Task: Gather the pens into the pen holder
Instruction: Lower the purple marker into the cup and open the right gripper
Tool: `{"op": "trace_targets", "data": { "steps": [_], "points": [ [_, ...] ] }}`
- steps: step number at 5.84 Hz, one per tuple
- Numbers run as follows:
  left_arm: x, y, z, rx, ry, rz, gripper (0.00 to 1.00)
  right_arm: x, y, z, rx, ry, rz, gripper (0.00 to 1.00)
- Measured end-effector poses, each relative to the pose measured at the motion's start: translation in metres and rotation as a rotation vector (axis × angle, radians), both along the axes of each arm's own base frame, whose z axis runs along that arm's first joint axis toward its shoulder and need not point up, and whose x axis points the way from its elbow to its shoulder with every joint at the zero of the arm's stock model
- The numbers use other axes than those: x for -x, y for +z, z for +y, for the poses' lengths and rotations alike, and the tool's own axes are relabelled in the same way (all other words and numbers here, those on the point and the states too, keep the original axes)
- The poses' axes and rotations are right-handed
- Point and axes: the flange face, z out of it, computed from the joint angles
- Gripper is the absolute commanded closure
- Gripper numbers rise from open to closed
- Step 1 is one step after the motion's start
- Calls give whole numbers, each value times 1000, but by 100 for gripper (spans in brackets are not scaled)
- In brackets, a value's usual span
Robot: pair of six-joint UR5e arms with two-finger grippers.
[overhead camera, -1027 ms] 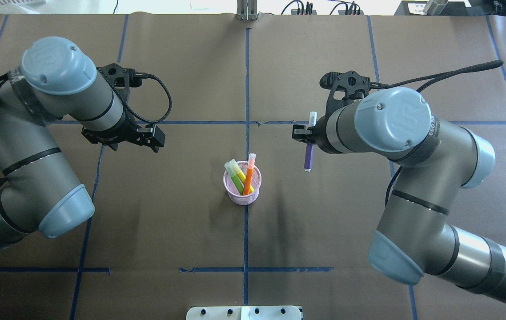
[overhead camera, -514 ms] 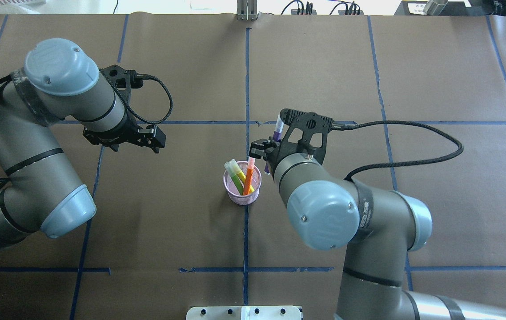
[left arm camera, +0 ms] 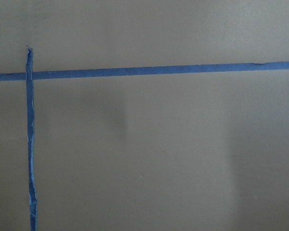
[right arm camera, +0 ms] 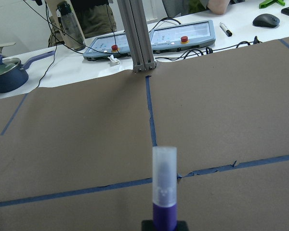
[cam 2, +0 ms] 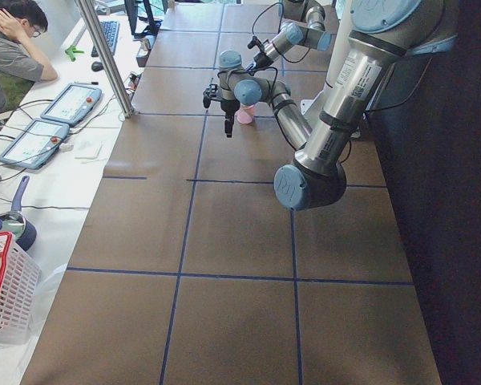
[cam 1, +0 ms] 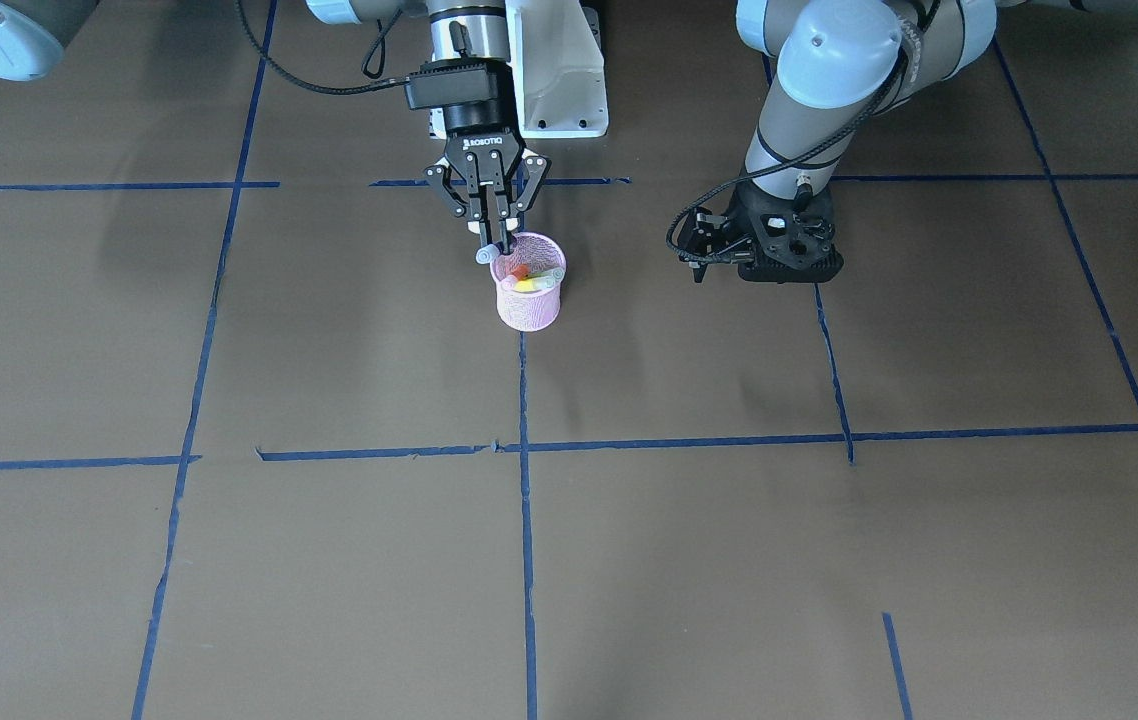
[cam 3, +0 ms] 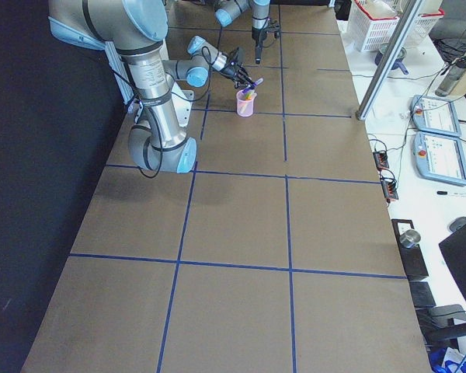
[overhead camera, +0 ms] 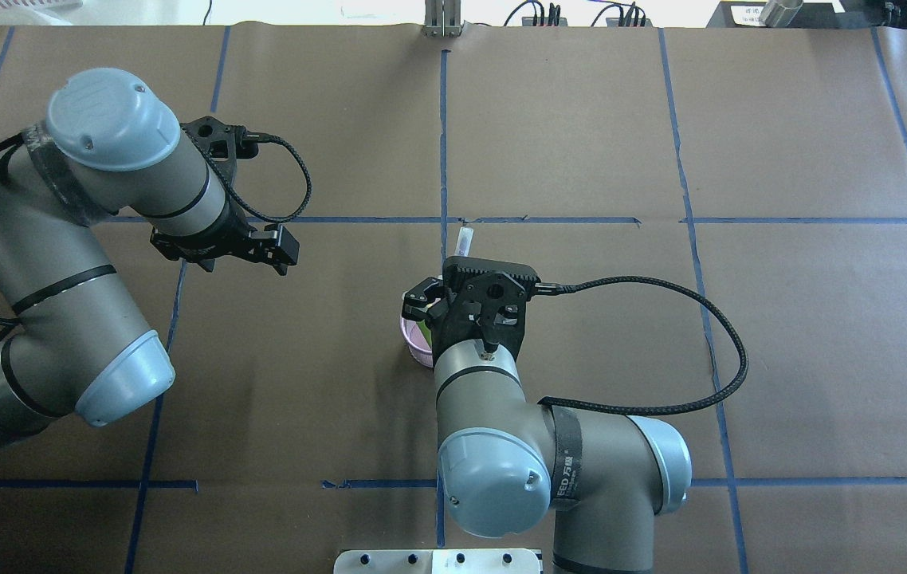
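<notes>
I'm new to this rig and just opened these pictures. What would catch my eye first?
The right gripper at the middle of the table, shut on the purple pen just above the pink pen holder. An orange pen and a yellow pen already lie inside it. The left gripper hangs off to the side.

Blue tape grid (overhead camera: 442, 143), pendants (right arm camera: 183, 36), pot (right arm camera: 7, 77), mouse (right arm camera: 266, 20)

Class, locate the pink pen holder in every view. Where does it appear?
Exterior front-facing: pen holder, upper centre, under the right gripper.
Overhead exterior: centre, mostly hidden by that gripper.
Exterior left: top centre, small.
Exterior right: top centre.
Left wrist-mounted: not in it.
Right wrist-mounted: not in it.
Landmark: the blue tape line it stands on.
</notes>
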Motion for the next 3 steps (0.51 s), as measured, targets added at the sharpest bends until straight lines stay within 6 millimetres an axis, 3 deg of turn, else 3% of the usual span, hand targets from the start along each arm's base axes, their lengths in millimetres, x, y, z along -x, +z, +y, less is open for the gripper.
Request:
{"op": "trace_targets", "data": {
  "steps": [1,2,3],
  "points": [
    [0,0,0,2,0,-1,0,8,1,1,-15,20,16,91],
    [0,0,0,2,1,-2,0,18,1,0,-27,36,31,2],
    [-1,1,1,3,2,-2,0,24,-1,1,-25,47,24,0]
  ]
}}
